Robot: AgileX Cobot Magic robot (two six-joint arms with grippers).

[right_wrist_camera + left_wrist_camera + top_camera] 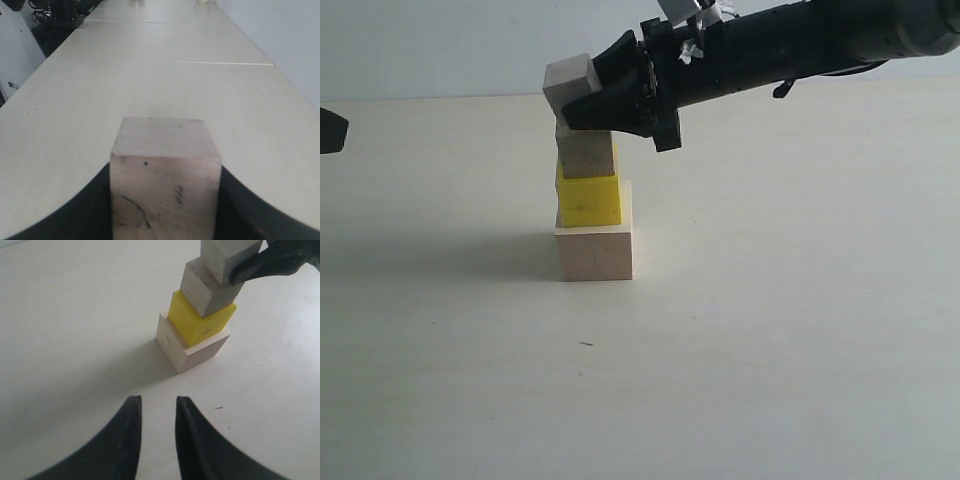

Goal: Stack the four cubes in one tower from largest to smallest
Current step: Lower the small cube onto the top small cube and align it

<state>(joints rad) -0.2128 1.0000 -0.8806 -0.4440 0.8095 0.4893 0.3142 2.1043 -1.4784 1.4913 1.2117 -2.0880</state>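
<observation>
A large pale wood cube stands on the table with the yellow cube on it and a small wood cube on the yellow one. My right gripper reaches in from the right, shut on the other small wood cube. That cube is tilted, right above the small wood cube and offset to the left; whether they touch I cannot tell. The right wrist view shows that cube filling the gap between the black fingers. My left gripper stays back from the column, open with a narrow empty gap.
The pale tabletop stretches wide around the column. A dark part, probably my left gripper, shows at the left edge of the exterior view. Dark equipment stands beyond the far end of the table.
</observation>
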